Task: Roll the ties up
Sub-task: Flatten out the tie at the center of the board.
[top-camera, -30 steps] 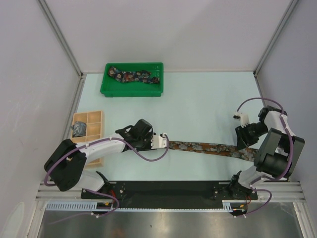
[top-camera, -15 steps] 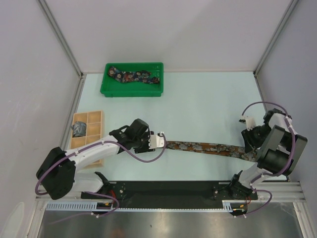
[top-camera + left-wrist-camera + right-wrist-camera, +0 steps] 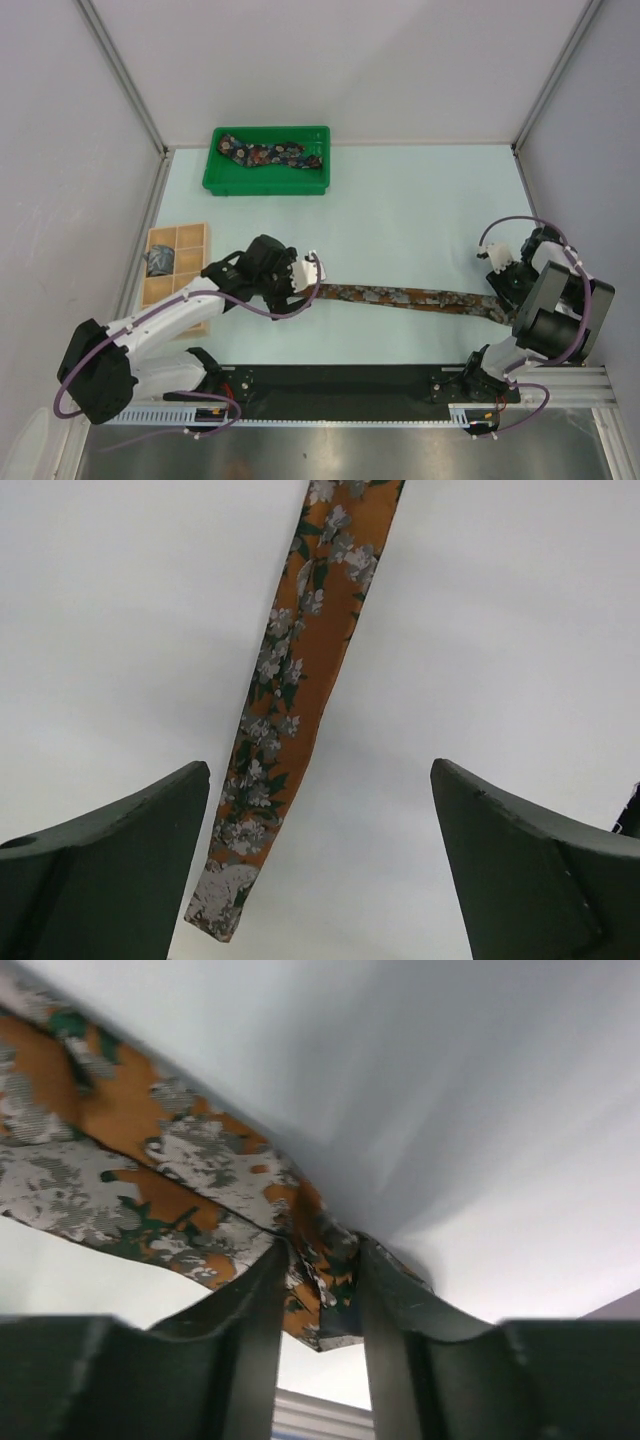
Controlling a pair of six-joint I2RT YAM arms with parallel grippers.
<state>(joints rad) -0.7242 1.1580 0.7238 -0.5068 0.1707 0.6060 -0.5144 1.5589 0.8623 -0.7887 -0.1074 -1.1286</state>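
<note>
A rust-brown tie (image 3: 410, 297) with a floral print lies stretched flat across the table between my two arms. My left gripper (image 3: 308, 280) hovers open over its narrow end. In the left wrist view that end (image 3: 228, 895) lies free between the wide-spread fingers (image 3: 110, 870), nearer the left one. My right gripper (image 3: 500, 292) is closing on the tie's wide end, and the fabric (image 3: 325, 1275) is bunched between the two pads. A dark navy floral tie (image 3: 272, 155) lies in the green tray. A grey-blue tie (image 3: 160, 262) sits in the wooden box.
The green tray (image 3: 215, 180) stands at the back left. The tan compartment box (image 3: 190, 240) sits at the left edge, beside the left arm. White walls close in the table on three sides, and a black rail (image 3: 340, 380) runs along the near edge.
My left gripper opened wide, let go of the tie's narrow end and rose. My right gripper came down and is closing on the wide end.
</note>
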